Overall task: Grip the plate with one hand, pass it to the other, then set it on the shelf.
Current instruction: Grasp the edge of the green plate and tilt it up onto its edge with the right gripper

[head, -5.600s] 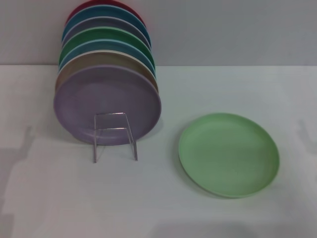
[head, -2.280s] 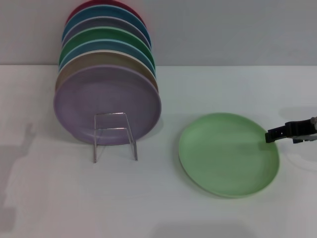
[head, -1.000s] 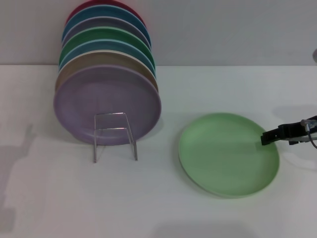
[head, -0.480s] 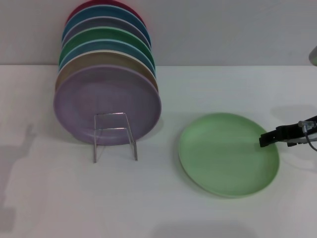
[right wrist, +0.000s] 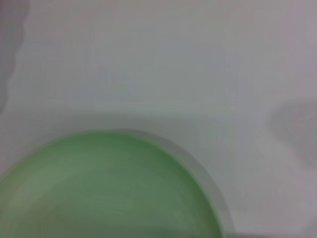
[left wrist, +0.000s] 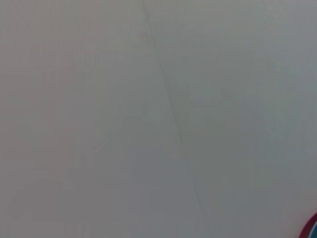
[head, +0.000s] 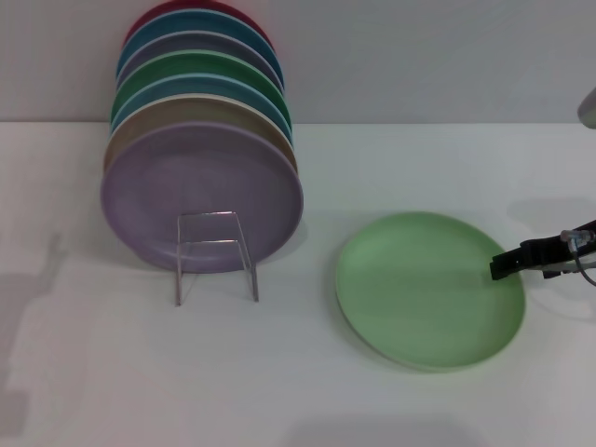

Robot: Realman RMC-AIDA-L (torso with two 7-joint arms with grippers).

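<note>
**Right gripper at the rim of the mint plate**

A plain white table (head: 298, 372) fills the lower part of the head view and meets a pale grey wall (head: 419, 56) behind it. Soft shadows lie on the tabletop near both side edges.

On the robot's left stands the shelf (head: 216, 253), a thin silver wire rack whose small rectangular front loop rises before a row of upright plates. The lavender plate (head: 200, 191) is at the front of the row, facing the camera; behind it sit a tan one, a blue one with a pale rim, the darker green plate (head: 200, 67), another lavender one, a blue one and a red one at the back. The left wrist view shows only a pale surface and a sliver of red and blue rim in one corner.

The plate (head: 429, 290), light mint green, lies flat on the table on the robot's right, well apart from the rack, its face up. It is round, so it has no long axis.

The right gripper (head: 507, 264) reaches in from the right edge, its black tip at the plate's right rim. Whether its fingers are parted or pinched on the rim I cannot tell. The right wrist view shows the plate's curved edge over white table.
</note>
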